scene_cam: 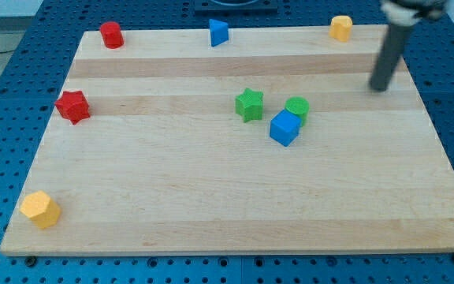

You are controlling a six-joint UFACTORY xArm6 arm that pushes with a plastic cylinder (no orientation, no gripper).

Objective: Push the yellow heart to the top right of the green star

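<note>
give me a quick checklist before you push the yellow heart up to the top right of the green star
1. My tip in view, touching no block: ok.
2. Green star located mid-board: ok.
3. Which yellow block is the heart, the one at the view's top right or the one at the bottom left: the one at the top right.
4. Spot up and right of the star free: ok.
5. Green cylinder and blue cube crowd the star's right: not ok.
</note>
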